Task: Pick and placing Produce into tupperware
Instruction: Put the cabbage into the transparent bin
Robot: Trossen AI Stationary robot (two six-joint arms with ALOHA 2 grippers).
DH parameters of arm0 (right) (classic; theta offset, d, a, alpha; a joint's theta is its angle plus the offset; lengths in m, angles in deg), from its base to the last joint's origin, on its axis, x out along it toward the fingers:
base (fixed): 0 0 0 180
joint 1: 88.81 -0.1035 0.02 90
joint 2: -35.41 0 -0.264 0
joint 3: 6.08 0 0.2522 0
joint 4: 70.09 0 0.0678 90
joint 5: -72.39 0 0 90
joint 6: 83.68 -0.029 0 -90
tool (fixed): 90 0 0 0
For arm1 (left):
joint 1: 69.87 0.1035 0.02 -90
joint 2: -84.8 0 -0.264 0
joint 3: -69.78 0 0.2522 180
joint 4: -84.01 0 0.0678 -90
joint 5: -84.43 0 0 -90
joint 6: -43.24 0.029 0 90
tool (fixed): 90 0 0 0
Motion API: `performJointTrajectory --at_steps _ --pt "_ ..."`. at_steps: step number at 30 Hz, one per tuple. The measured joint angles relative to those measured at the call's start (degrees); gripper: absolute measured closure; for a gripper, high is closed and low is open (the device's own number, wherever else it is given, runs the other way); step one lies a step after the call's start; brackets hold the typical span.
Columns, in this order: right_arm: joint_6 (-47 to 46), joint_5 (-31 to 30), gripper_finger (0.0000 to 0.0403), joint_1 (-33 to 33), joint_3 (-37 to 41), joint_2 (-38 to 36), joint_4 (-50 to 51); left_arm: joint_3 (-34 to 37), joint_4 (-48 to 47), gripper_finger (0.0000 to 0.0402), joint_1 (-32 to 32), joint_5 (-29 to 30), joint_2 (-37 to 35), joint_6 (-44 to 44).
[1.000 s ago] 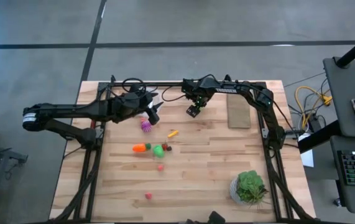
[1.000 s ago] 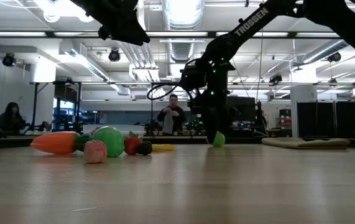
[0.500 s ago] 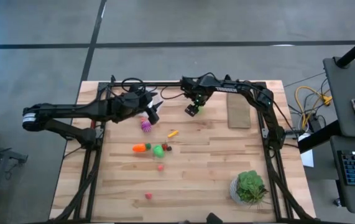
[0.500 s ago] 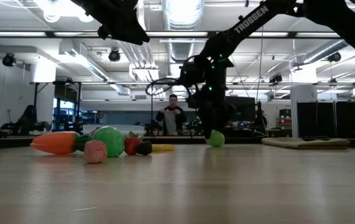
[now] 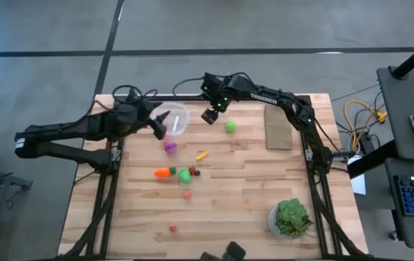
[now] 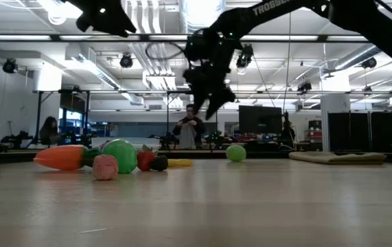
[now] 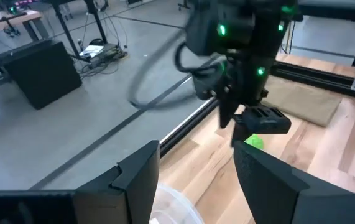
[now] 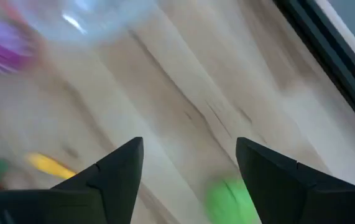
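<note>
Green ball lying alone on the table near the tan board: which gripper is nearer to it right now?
Right. The right gripper hangs open, empty, just beside the green ball, raised off the table. The left gripper is farther off, at the tupperware.

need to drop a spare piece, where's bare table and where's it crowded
Free: the stretch between the tan board, the potted plant and the green ball. Crowded: left of centre, around the carrot, purple cluster and clear container.

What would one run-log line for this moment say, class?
left gripper: part open, empty, raised beside tupperware | right gripper: open, empty, raised beside tupperware | green ball: loose on table | other produce: on table
</note>
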Motion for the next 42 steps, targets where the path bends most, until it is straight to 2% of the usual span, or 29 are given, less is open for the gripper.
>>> performJointTrajectory --at_steps 4,8,17,22,32,39,42 --pt "-1.8 -1.9 0.0137 1.3 0.6 3.0 7.7 0.3 0.1 0.0209 0.0 0.0 -1.1 0.0" --pt "-2.4 -2.7 0.0115 0.7 1.0 4.8 7.9 0.4 0.2 0.0209 0.0 -0.1 0.0 0.0" --pt "-3.1 -10.5 0.0072 1.1 2.2 6.0 12.9 0.6 0.3 0.0209 -1.1 -0.3 1.8 0.0" --pt "-2.3 -6.4 0.0061 1.0 4.1 6.2 11.7 0.6 -1.4 0.0209 -1.1 -0.3 1.8 0.0" --pt "3.0 -6.4 0.006 0.5 7.0 5.2 13.7 0.6 -2.5 0.0209 -1.1 -0.3 1.2 0.0" --pt "-2.1 -3.4 0.0061 0.6 11.8 3.3 13.3 0.6 -2.5 0.0209 -1.0 -0.3 1.3 0.0" --pt "-6.2 -1.7 0.0064 0.6 12.8 3.0 10.2 0.7 -2.5 0.0209 -1.0 -0.2 1.3 0.0"
